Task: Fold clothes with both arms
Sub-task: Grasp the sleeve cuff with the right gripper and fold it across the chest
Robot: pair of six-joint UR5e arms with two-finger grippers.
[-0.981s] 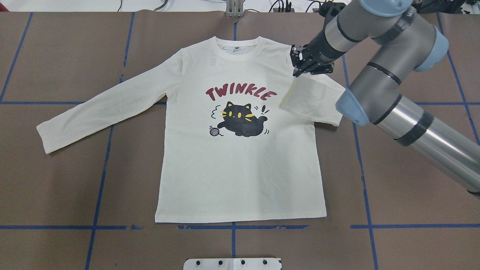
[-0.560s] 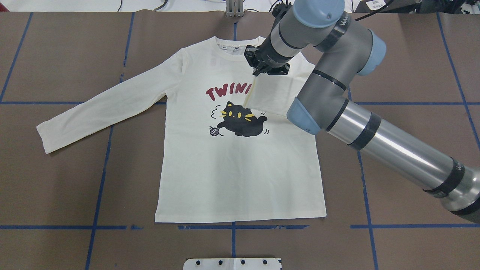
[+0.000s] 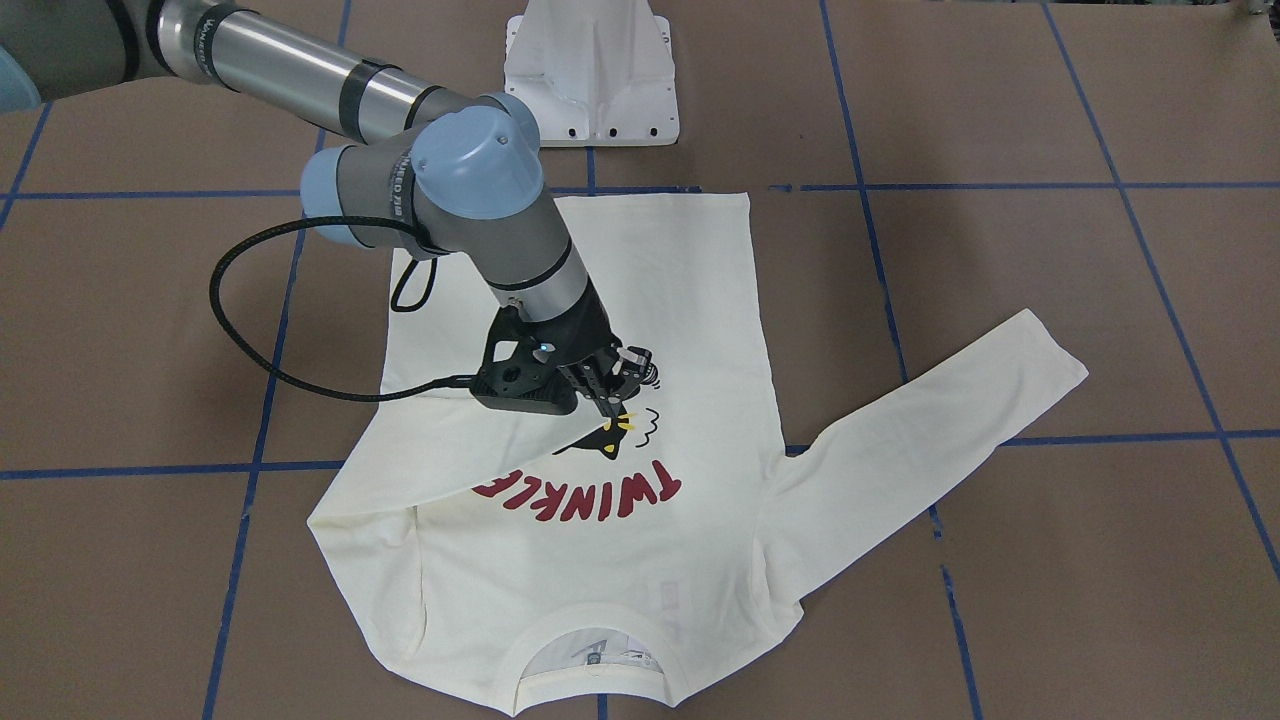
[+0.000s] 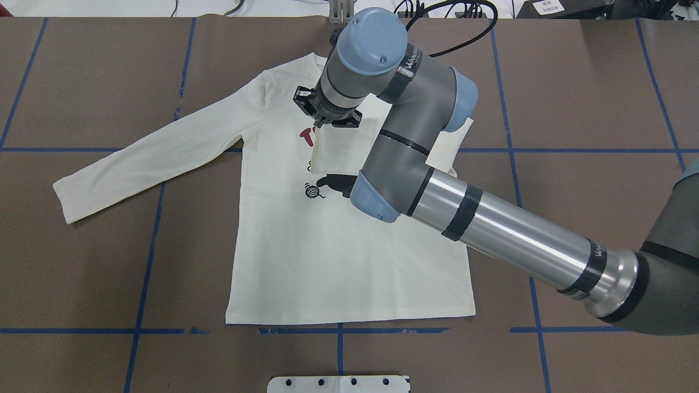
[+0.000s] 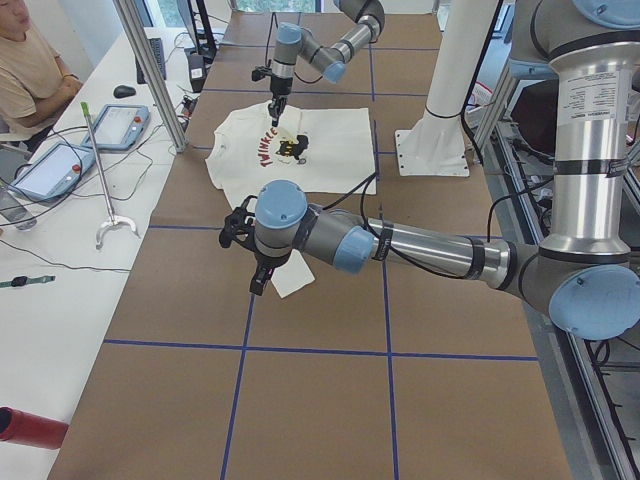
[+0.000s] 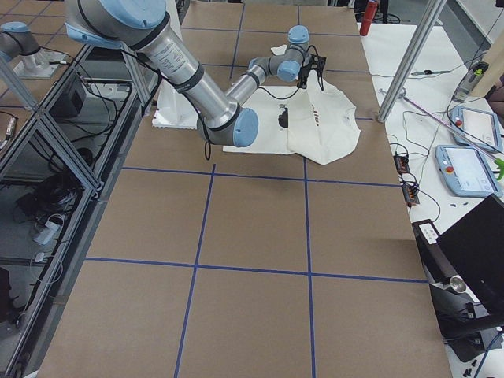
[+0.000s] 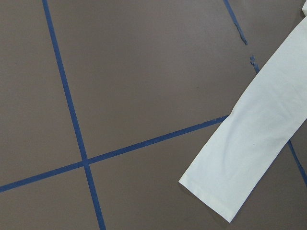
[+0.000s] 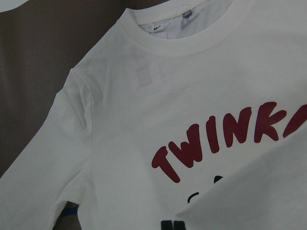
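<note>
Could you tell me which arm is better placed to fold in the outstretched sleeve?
Left: the left gripper hangs near that sleeve's cuff; the right gripper holds the other sleeve.

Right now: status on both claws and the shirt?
Right claw shut on shirt sleeve, held over the print. Left claw near the other cuff, open. No obstruction seen.

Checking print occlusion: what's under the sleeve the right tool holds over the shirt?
The shirt front. Overhead, the sleeve in the right tool hides most lettering and the top of the cat; the T and yarn ball show.
</note>
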